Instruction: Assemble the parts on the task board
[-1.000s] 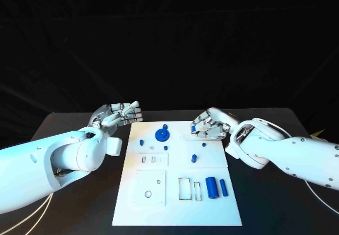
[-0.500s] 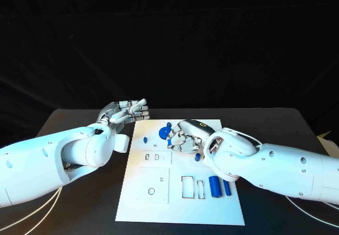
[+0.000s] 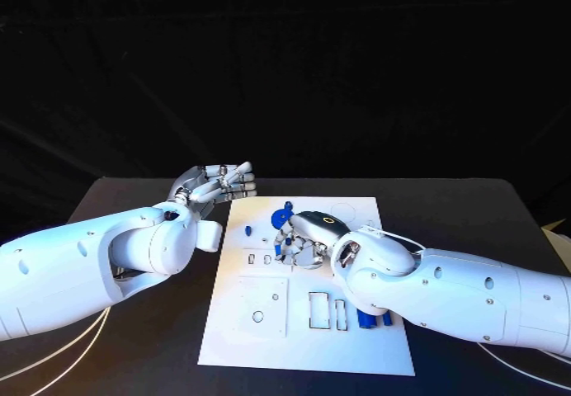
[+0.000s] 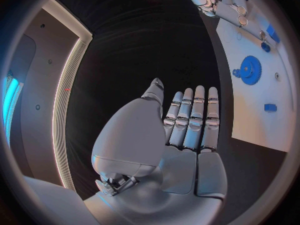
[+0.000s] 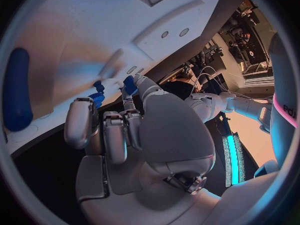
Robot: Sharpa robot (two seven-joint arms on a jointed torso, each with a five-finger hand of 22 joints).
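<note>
The white task board (image 3: 256, 346) lies in the middle of the black table. A blue gear (image 3: 280, 218) stands near its far end, and it shows again as the blue gear (image 4: 250, 70) in the left wrist view. My right hand (image 3: 304, 240) is low over the board just in front of the gear, fingers curled down. It pinches a small blue part (image 5: 129, 84) between thumb and a finger, close to the board (image 5: 94, 30). My left hand (image 3: 215, 183) hovers beside the board's far left corner, fingers straight and holding nothing.
A small blue peg (image 3: 249, 231) stands at the board's left edge. Two blue cylinders (image 3: 366, 318) lie on the near right part, mostly under my right forearm. Rectangular slots (image 3: 320, 311) and a square plate with a hole (image 3: 258, 316) lie on the near part.
My right hand has swung from the board's far right part leftward to the spot in front of the gear, carrying the small blue part. The left hand has hardly moved.
</note>
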